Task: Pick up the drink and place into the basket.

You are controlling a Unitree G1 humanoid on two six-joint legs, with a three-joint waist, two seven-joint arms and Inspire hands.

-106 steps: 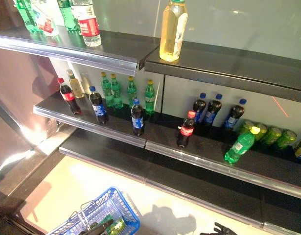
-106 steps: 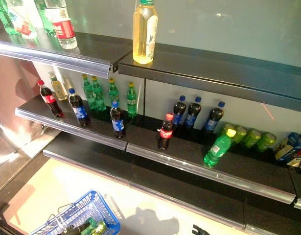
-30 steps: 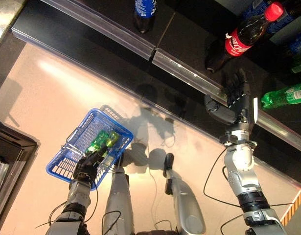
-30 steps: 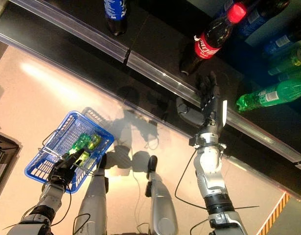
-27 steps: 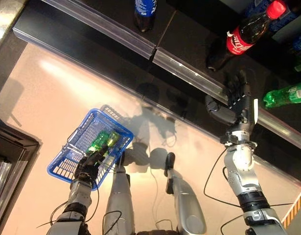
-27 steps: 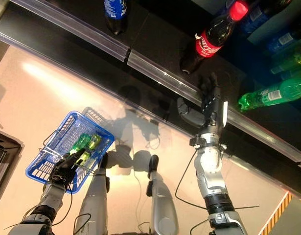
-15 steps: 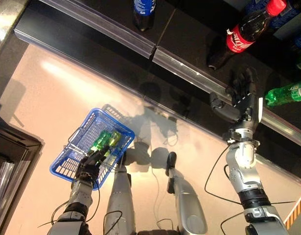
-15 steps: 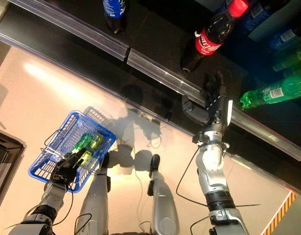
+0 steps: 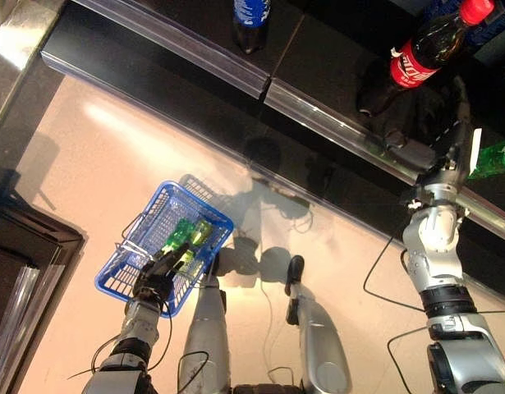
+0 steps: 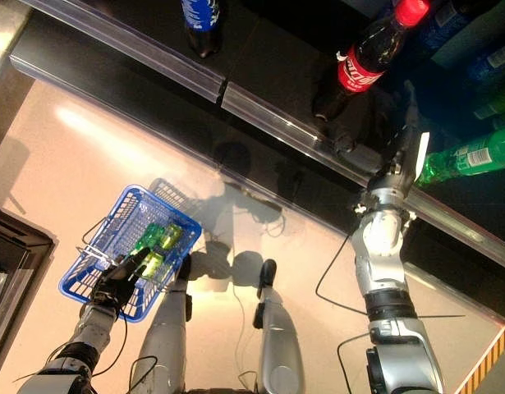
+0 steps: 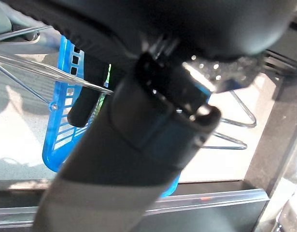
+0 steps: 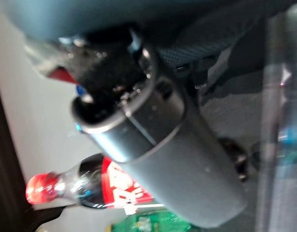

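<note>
Your right hand is up over the black shelf with its clear front rail, fingers straight and spread, gripping nothing. It sits between the dark cola bottle with the red cap and label and the green plastic bottle standing upright, touching neither that you can see. Below the shelf, your left hand has its fingers curled round the wire handle of the blue plastic basket, which holds green bottles.
</note>
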